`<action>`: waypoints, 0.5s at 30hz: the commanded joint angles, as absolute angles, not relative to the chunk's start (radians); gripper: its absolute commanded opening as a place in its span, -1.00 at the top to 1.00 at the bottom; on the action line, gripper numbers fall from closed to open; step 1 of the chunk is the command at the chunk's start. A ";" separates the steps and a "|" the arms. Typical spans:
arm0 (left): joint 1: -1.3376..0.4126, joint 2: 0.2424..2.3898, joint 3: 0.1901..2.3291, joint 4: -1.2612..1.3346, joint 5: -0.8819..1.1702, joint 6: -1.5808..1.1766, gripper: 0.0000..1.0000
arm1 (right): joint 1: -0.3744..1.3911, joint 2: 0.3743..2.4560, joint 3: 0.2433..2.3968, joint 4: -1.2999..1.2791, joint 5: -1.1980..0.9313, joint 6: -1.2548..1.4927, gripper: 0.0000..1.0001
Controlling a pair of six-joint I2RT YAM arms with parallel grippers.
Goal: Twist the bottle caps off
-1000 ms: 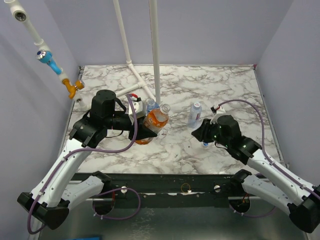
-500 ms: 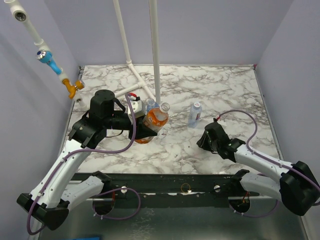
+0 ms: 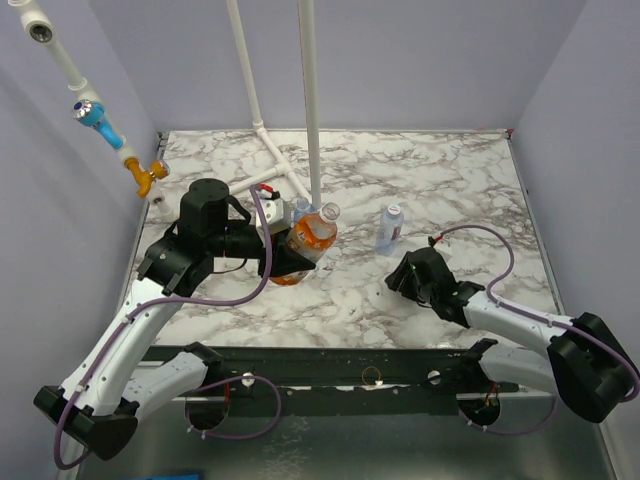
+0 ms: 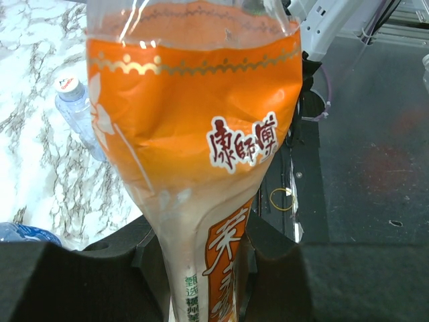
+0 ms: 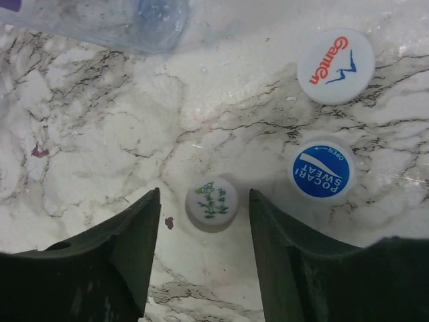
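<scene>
My left gripper is shut on the lower body of the orange-labelled bottle, held tilted above the table; its neck shows no cap. A clear bottle with a white cap stands to the right, also visible in the left wrist view. My right gripper is open, low over the marble near the front. A white cap with green print lies between its fingers, touching neither. Beside it lie a white cap with red lettering and a blue-topped cap.
Another clear bottle stands just behind the orange one, next to the white pipe frame. A blue-labelled bottle shows at the lower left of the left wrist view. A clear bottle body lies at the far side of the caps.
My right gripper has come down and nearer the front edge, then opened, leaving the green-printed cap on the marble. The left gripper still holds the orange bottle, shifted slightly.
</scene>
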State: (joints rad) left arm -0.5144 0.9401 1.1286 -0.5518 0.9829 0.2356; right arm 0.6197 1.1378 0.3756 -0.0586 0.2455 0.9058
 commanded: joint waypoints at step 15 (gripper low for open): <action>-0.515 0.949 1.144 -0.502 0.985 0.191 1.00 | 0.617 0.864 0.632 -0.124 -0.042 0.609 -0.47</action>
State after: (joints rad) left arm -0.5144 0.9520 1.1286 -0.5320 0.9825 0.2111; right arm 0.6197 0.9230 0.4923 -0.1509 0.1246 0.7776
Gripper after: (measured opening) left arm 0.342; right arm 0.735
